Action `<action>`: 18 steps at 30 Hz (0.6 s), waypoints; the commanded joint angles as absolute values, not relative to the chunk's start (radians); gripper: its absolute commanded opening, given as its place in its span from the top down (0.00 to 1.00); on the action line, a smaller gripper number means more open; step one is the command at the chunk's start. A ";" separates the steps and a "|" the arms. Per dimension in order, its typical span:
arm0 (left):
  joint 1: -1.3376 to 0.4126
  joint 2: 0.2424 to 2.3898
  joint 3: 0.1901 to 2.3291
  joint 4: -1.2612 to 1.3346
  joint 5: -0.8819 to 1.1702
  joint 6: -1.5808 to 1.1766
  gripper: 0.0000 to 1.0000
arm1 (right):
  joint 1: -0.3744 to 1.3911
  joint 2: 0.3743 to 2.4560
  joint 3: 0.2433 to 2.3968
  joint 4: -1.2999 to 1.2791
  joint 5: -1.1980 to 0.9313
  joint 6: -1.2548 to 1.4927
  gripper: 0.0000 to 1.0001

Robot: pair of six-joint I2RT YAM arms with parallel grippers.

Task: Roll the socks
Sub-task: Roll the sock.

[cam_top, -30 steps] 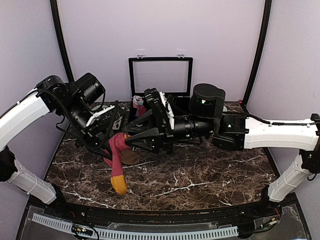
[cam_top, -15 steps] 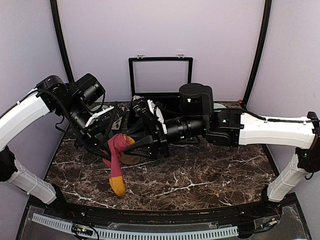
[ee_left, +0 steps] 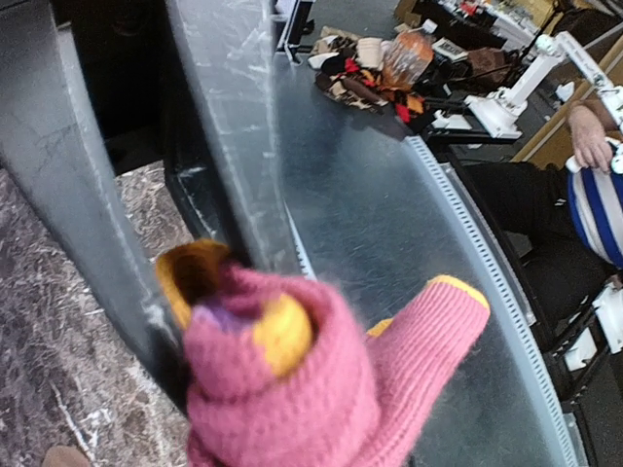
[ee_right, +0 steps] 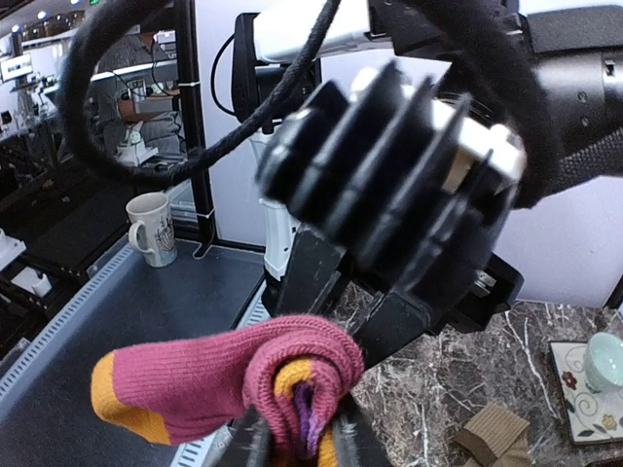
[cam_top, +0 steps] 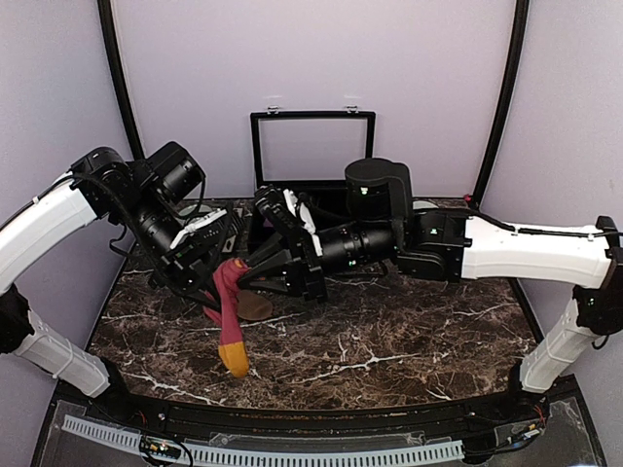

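Red-maroon sock (ee_left: 292, 389) fuzzy ribbed knit cloth, matt; table (cam_top: 409, 341) glossy dark marble, white veins

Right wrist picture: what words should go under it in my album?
The right gripper pinches the rolled end of a red-and-orange sock.

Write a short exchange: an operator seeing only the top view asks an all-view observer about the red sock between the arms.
Operator: Are the right fingers on the sock?
Observer: Yes. The right wrist view shows one finger on each side of its rolled end, pinching it.
Operator: What's inside the roll?
Observer: Purple and orange stripes, tucked into the fold.
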State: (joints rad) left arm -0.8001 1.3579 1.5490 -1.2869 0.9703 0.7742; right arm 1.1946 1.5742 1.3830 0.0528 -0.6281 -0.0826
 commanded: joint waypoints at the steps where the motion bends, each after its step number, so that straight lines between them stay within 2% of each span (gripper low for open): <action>1: -0.796 1.341 1.525 -1.184 0.845 0.708 0.98 | 1.190 1.586 1.400 0.099 -0.577 -0.016 0.95; 2: -0.797 1.336 1.520 -1.153 0.807 0.696 0.95 | 1.190 1.609 1.393 0.104 -0.548 0.002 1.00; 5: -0.797 1.326 1.514 -1.063 0.674 0.659 0.82 | 1.190 1.615 1.354 0.149 -0.405 0.077 1.00; 10: -0.798 1.295 1.488 -0.948 0.495 0.645 0.81 | 1.211 1.627 1.304 0.245 -0.203 0.211 1.00; 18: -0.801 1.266 1.424 -0.768 0.238 0.626 0.81 | 1.284 1.690 1.340 0.313 0.062 0.336 1.00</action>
State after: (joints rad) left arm -0.7925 1.2808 1.4445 -0.9878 0.3687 0.6430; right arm 1.2289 1.6363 1.3151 0.2142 -0.0822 0.2291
